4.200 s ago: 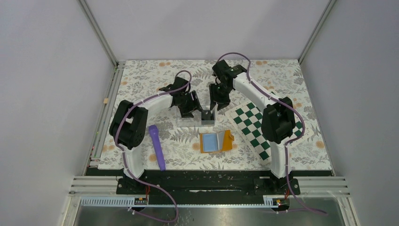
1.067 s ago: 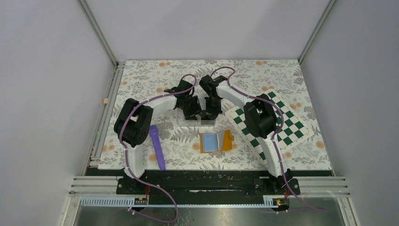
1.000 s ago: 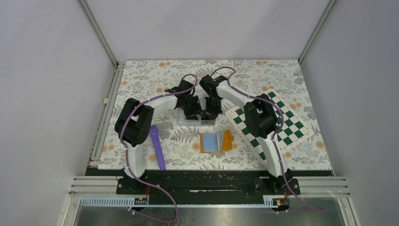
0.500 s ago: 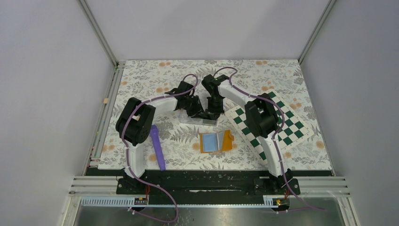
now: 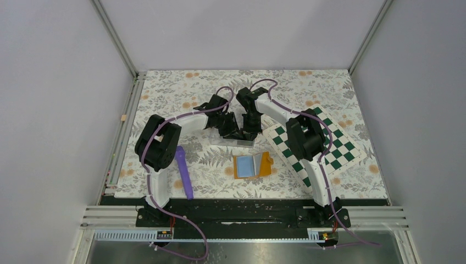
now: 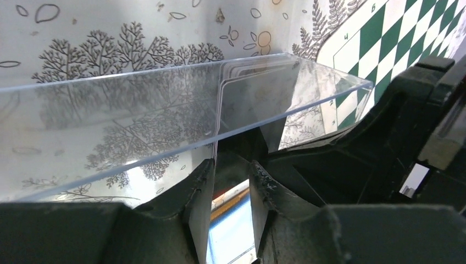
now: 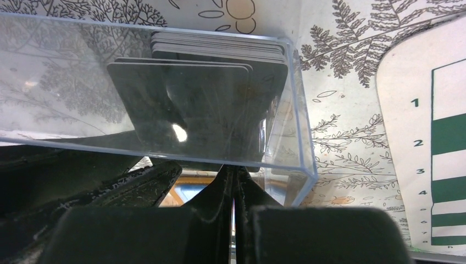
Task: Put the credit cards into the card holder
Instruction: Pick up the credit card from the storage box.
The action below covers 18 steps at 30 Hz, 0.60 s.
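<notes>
From above, both arms had folded in over the clear box [image 5: 217, 138] in the middle of the counter [image 5: 165, 93]. A few seconds before, the right arm had reached high across it. Now the right end effector [image 5: 248, 130] was down at the box's right end. Over the last second the left end effector [image 5: 229, 131] had slid rightward along the box until the two nearly met. The card holder [image 5: 251, 165] had not moved. It lay open just in front of the box, blue pockets up, with no card in it that I could see.

The left wrist view showed that end effector's fingers [image 6: 199, 192] a little apart at the box's clear wall. Whether they bore on the plastic I could not tell. The holder's blue lining showed through the gap between them.

In the right wrist view, the jaws looked pressed together at the near edge of the front card [image 7: 192, 110]. This dark card was tipped away from the rest of the credit cards [image 7: 220, 47], which stood stacked against the box's far end.

I judged the extraction to be only beginning. No card was gripped or out of the box yet, so every card remained to be carried across to the holder.
</notes>
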Tool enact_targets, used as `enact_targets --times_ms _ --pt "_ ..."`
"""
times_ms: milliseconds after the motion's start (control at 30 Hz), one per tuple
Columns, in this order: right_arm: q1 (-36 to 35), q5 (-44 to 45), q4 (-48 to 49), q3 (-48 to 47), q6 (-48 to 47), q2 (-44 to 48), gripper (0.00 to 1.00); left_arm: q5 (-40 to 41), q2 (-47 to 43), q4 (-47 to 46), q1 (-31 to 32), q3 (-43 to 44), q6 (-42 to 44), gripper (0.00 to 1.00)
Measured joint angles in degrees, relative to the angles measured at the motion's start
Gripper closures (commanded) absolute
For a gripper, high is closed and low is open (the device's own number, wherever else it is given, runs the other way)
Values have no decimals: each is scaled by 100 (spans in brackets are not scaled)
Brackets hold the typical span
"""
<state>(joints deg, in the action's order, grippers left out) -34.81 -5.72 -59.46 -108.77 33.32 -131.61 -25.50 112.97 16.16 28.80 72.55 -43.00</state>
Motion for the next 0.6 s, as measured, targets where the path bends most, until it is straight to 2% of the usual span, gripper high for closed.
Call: enact_targets --times_ms 433,500,600 --pt "22 -92 -61 2 -2 0 100 671 0 1047 385 715 708 65" --pt "26 -107 -66 4 -2 0 100 686 0 1093 393 734 745 58" --pt "26 -114 -61 13 -2 0 100 686 0 1241 439 787 800 55"
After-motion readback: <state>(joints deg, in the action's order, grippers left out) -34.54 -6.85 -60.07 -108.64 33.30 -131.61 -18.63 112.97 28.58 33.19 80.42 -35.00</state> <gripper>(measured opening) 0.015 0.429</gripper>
